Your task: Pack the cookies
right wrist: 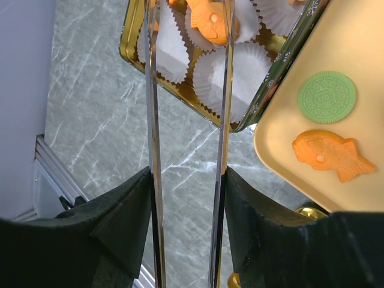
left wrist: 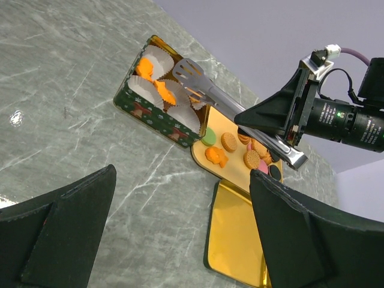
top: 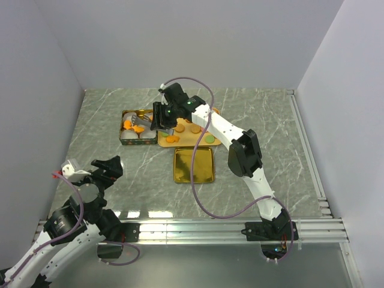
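Your left tool (top: 108, 167) hangs empty with jaws spread wide over the grey marble counter (top: 270, 120), lower left in the overhead view. Your right tool (top: 157, 117) clasps silver metal tongs (right wrist: 225, 90), their tips apart above the green rectangular tin (left wrist: 153, 114) of white paper cups (right wrist: 240, 66). Small orange, green and tan cookies (right wrist: 333, 156) lie in some cups and on the tan tray (right wrist: 354, 54) beside it.

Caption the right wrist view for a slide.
Right hand holds metal tongs above the tin; fish-shaped cookie sits in a paper cup.

Grey marble-look tabletop (top: 270, 120), plain pale walls (top: 180, 36), perhaps lilac-tinted
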`<state>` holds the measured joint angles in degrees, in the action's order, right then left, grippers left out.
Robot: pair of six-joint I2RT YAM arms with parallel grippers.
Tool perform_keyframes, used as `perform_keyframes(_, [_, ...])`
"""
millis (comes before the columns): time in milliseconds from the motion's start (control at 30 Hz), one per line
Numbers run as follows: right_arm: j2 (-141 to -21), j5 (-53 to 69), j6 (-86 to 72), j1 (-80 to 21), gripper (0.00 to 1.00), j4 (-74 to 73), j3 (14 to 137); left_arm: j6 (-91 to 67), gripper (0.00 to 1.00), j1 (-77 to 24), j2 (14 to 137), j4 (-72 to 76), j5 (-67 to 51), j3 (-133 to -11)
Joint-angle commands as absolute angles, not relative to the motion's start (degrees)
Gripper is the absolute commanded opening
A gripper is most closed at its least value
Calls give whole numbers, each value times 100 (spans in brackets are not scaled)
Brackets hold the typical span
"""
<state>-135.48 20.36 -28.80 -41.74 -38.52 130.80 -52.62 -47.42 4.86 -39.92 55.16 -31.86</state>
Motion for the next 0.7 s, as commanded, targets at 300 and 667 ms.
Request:
perform_keyframes(300, [-13141, 1934, -2795, -4087, 56, -3621, 13307, -5212, 100, -4790, 580, -3885, 5563, -3357])
perform_keyframes(667, [-12007, 1574, -2479, -3973, 56, -3674, 12385, -5168, 99, -4790, 466, -3815, 5528, -3314])
